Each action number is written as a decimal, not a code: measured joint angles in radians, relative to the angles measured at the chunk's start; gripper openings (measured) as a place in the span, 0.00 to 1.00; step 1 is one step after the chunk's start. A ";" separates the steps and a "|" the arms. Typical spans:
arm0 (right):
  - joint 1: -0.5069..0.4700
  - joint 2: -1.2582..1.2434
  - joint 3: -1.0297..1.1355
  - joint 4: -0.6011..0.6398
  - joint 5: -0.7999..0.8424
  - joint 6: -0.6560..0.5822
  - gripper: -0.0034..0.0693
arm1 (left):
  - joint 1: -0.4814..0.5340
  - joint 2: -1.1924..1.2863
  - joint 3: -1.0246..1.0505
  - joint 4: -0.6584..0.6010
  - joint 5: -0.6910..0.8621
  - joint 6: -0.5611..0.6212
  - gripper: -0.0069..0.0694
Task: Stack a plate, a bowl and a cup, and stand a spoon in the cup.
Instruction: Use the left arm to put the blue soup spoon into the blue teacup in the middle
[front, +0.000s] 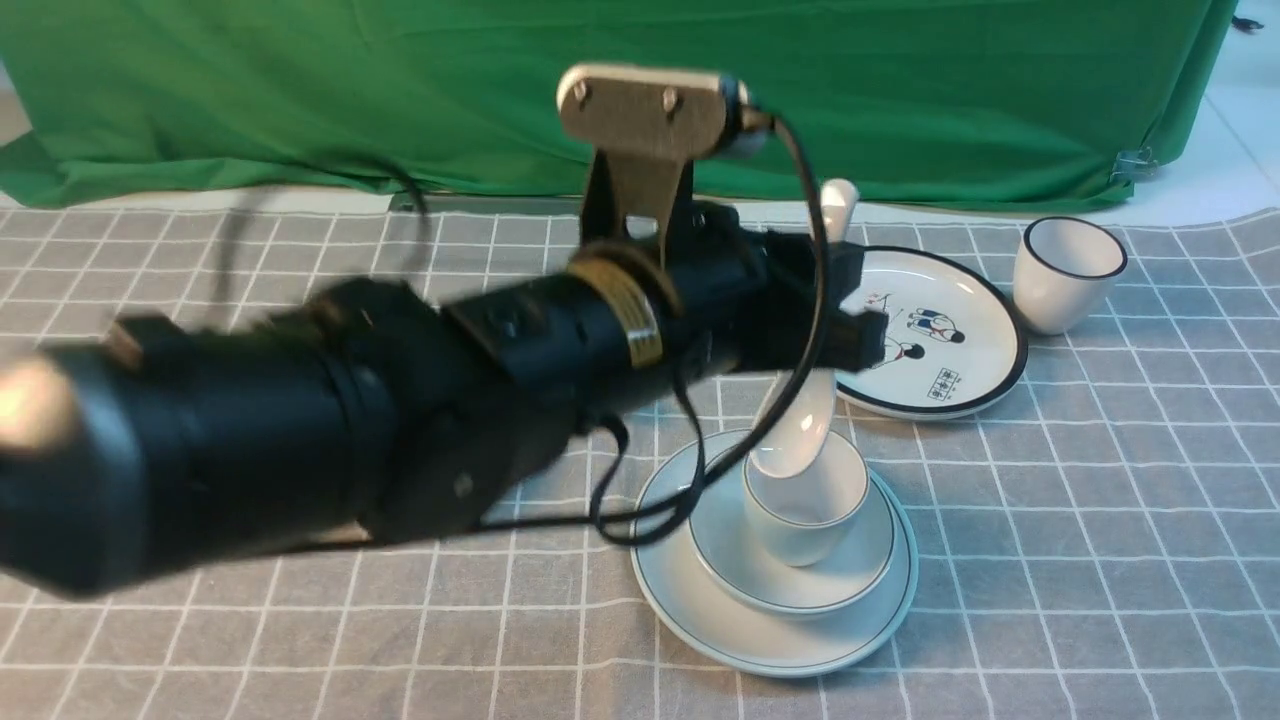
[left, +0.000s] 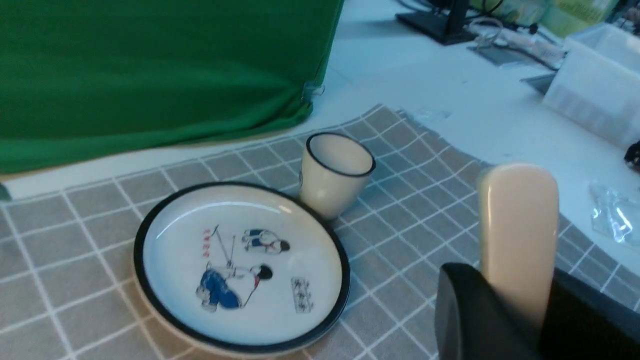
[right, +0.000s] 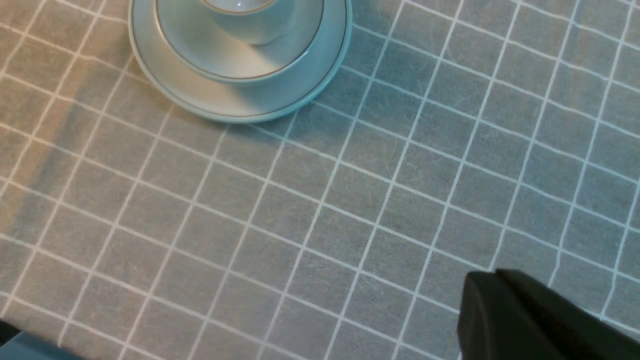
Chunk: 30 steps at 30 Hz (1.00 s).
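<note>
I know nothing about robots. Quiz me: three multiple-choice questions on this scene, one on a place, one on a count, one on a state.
1. The pale grey-green ceramic cup stands: A) inside the wide shallow pale bowl; B) beside it; C) under it.
2. Cups in the front view: A) one; B) two; C) three.
3. The left pincer is: A) open and empty; B) closed on the white ceramic soup spoon; C) out of sight.
Answers: 1 A, its base sits in the bowl. 2 B, a black-rimmed white cup stands farther right. 3 B, the spoon's handle sits in its grip.
</note>
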 joint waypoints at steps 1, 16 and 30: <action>0.000 0.000 0.000 0.000 -0.001 -0.001 0.08 | 0.000 0.020 0.005 0.006 -0.045 0.001 0.24; 0.000 0.000 0.000 0.000 -0.006 -0.022 0.08 | 0.007 0.203 0.014 0.075 -0.245 0.061 0.24; 0.000 0.000 0.000 0.000 -0.009 -0.033 0.08 | 0.014 0.262 0.016 0.069 -0.243 0.073 0.28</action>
